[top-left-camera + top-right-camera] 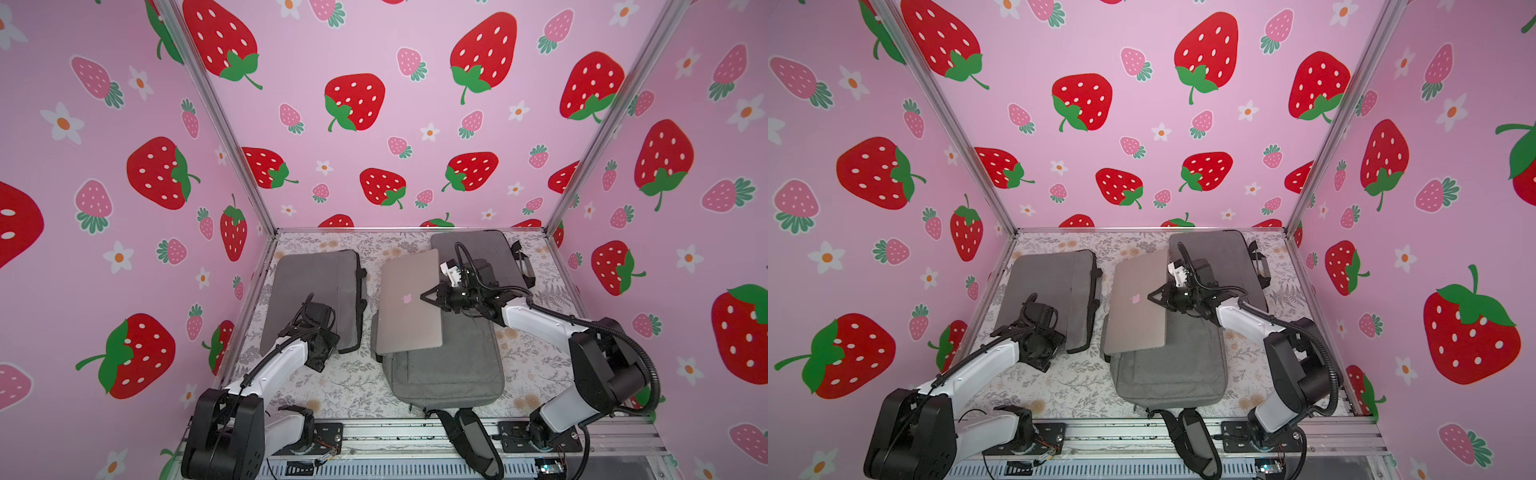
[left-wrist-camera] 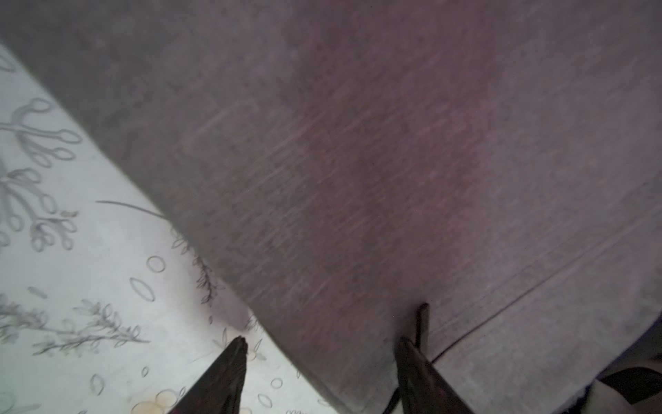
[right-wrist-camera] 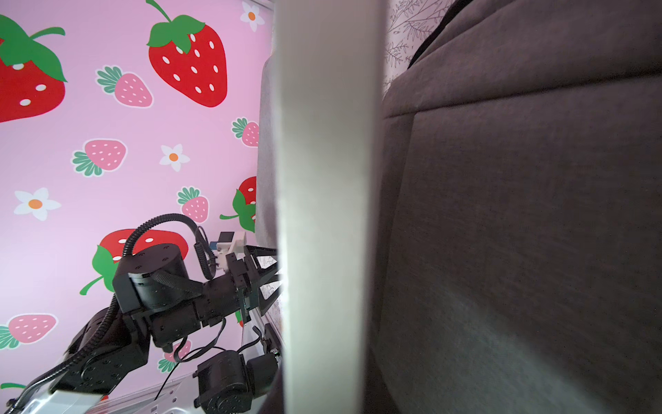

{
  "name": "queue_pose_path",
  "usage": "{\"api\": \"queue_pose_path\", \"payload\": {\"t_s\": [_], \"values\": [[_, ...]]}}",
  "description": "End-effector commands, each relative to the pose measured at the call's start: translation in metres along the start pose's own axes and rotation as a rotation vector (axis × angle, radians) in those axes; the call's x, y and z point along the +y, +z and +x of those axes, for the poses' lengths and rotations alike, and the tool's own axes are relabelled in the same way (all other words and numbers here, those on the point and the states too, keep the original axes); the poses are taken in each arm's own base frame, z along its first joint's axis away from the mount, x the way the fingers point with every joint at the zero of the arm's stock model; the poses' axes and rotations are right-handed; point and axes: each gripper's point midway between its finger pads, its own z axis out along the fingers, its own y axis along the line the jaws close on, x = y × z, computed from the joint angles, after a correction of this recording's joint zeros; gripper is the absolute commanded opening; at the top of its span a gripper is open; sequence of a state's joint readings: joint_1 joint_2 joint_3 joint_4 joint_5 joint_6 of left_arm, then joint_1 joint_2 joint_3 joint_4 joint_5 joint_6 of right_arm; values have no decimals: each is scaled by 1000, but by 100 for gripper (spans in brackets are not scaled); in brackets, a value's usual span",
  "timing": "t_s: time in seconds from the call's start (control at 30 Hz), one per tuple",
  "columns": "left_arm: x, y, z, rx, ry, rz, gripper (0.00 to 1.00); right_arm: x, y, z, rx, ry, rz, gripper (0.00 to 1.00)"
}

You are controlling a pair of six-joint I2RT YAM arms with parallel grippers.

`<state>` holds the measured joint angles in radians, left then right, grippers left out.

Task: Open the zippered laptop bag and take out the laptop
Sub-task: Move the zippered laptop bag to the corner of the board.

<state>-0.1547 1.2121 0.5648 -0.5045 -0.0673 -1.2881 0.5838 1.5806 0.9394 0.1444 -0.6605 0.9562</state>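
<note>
The silver laptop (image 1: 409,301) with a pink logo lies slanted over the far end of the light grey laptop bag (image 1: 449,374) in both top views. Its near edge sits over the bag's upper face. My right gripper (image 1: 430,297) is shut on the laptop's right edge, which the right wrist view shows as a pale band (image 3: 322,179). My left gripper (image 2: 322,344) is open over the near edge of a darker grey bag (image 2: 394,161). One of its fingers is above the floral cloth and one above the fabric, beside a thin dark tab (image 2: 422,320). It holds nothing.
The darker grey bag (image 1: 316,286) lies at the left under my left arm. Another dark bag (image 1: 478,249) with a black handle (image 1: 524,262) lies at the back right. A black shoulder strap (image 1: 471,440) trails over the front rail. Pink walls enclose three sides.
</note>
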Motion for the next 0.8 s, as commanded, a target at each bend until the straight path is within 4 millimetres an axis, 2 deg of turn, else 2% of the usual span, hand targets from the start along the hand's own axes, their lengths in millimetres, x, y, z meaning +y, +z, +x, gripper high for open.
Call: {"api": "queue_pose_path", "payload": {"t_s": [0.0, 0.17, 0.23, 0.33, 0.43, 0.63, 0.77], "values": [[-19, 6, -15, -54, -54, 53, 56, 44, -13, -18, -45, -94, -139, 0], [-24, 11, -28, -72, -90, 51, 23, 45, -14, -17, -44, -88, -139, 0], [-27, 13, -36, -77, -118, 50, 14, 45, -14, -18, -43, -92, -139, 0], [-44, 12, -52, -97, -122, 81, 1, 46, -12, -18, -38, -90, -143, 0], [-61, 11, -68, -101, -109, 77, 0, 47, -12, -19, -36, -85, -149, 0], [-77, 22, -86, -111, -222, 74, 0, 53, -5, -20, -36, -71, -173, 0], [-95, 26, -100, -130, -241, 102, 0, 56, 3, -17, -23, -75, -178, 0]]}}
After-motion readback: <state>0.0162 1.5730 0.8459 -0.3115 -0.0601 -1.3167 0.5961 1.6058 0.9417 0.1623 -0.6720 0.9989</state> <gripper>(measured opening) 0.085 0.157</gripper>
